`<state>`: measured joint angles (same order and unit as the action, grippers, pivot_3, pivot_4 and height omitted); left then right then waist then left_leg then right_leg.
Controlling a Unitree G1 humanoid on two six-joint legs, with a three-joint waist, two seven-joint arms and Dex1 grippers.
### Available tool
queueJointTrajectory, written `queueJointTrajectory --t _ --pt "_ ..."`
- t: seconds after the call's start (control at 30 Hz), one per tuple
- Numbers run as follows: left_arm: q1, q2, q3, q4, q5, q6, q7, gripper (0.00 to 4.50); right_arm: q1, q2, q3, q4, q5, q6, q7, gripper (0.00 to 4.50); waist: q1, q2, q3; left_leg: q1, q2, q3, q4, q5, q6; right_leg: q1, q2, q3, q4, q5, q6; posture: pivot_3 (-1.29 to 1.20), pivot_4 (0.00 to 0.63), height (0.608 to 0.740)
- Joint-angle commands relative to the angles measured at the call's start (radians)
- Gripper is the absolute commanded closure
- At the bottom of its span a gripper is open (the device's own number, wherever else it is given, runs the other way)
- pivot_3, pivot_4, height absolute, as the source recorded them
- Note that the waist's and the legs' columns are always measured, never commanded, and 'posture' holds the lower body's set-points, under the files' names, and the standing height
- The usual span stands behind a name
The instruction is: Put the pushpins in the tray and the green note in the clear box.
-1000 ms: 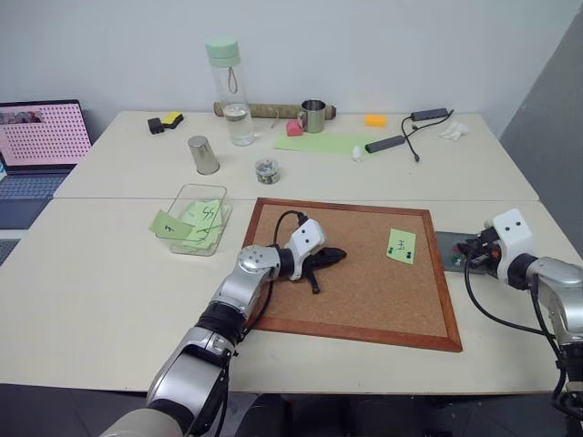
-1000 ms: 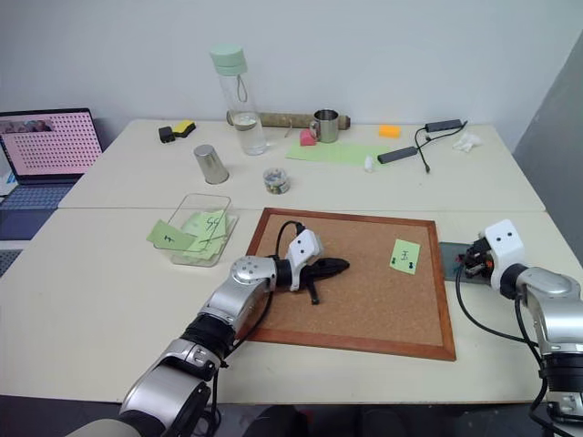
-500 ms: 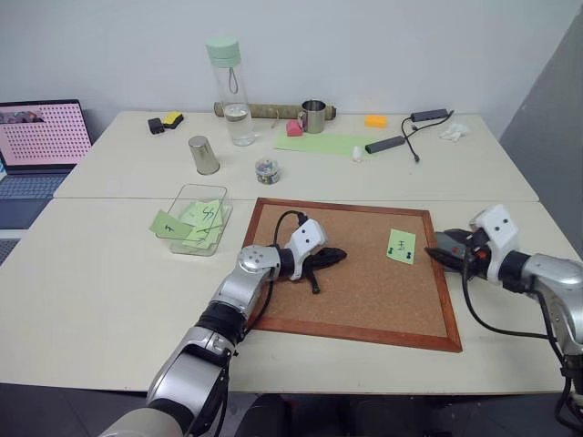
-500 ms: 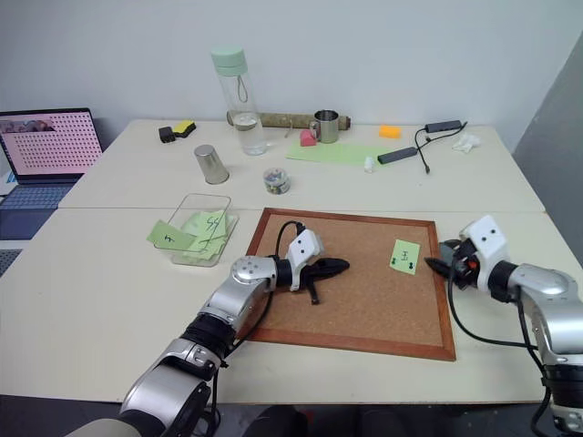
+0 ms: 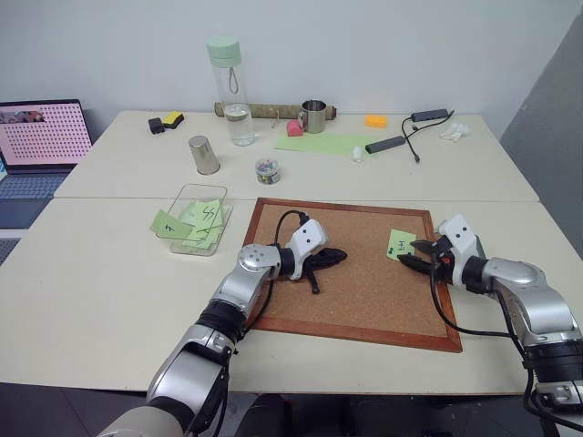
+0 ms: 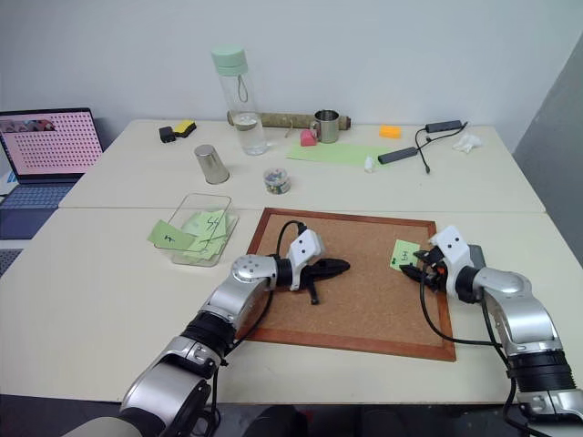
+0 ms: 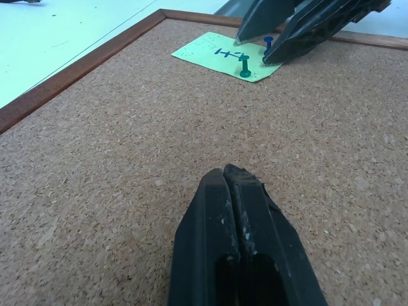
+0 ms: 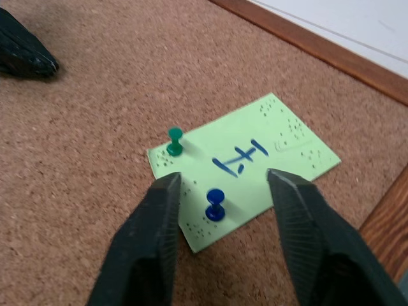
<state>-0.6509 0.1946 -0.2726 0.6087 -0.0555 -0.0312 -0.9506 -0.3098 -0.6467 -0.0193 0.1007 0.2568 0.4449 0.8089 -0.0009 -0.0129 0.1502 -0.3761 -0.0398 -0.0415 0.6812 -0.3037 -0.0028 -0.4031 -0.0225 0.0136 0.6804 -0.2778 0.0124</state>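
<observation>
Where two pale tables (image 5: 109,273) abut, cork board (image 5: 364,300) lies.

From the head views I can't make out the pushpins' colours on the green note (image 5: 400,244), they are too small. The right gripper (image 5: 412,254) hides most of the tray (image 6: 475,256). The laptop (image 5: 38,146) is cut by the edge.
</observation>
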Motion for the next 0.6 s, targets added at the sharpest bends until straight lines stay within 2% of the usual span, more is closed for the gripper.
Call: queueJointTrajectory --t 0.03,0.07,0.1,0.23,0.6 --pt "0.032 0.014 -0.016 0.032 0.033 0.017 0.001 4.5 -0.02 0.0 -0.019 -0.008 0.011 -0.027 0.017 3.18 0.0 0.0 0.0 0.0 0.0 0.0 0.0 0.0 0.0 0.0 0.0 0.0 0.0 0.0 0.0 0.0 0.15 0.74" --pt "0.032 0.014 -0.016 0.032 0.033 0.018 0.001 4.5 -0.019 0.0 -0.019 -0.008 0.012 -0.027 0.019 3.51 0.0 0.0 0.0 0.0 0.0 0.0 0.0 0.0 0.0 0.0 0.0 0.0 0.0 0.0 0.0 0.0 0.15 0.74" --pt "0.032 0.013 -0.016 0.032 0.034 0.018 0.0 4.5 -0.018 0.001 -0.02 -0.008 0.014 -0.027 0.02 3.61 0.0 0.0 0.0 0.0 0.0 0.0 0.0 0.0 0.0 0.0 0.0 0.0 0.0 0.0 0.0 0.0 0.15 0.74" --pt "0.032 0.012 -0.014 0.035 0.035 0.017 0.001 4.5 -0.011 0.002 -0.026 -0.021 0.021 -0.024 0.027 4.46 0.0 0.0 0.0 0.0 0.0 0.0 0.0 0.0 0.0 0.0 0.0 0.0 0.0 0.0 0.0 0.0 0.15 0.74" --pt "0.037 0.008 -0.017 0.041 0.039 0.014 0.007 4.5 0.002 -0.015 -0.105 -0.129 0.12 0.05 0.034 4.46 0.0 0.0 0.0 0.0 0.0 0.0 0.0 0.0 0.0 0.0 0.0 0.0 0.0 0.0 0.0 0.0 0.15 0.74"
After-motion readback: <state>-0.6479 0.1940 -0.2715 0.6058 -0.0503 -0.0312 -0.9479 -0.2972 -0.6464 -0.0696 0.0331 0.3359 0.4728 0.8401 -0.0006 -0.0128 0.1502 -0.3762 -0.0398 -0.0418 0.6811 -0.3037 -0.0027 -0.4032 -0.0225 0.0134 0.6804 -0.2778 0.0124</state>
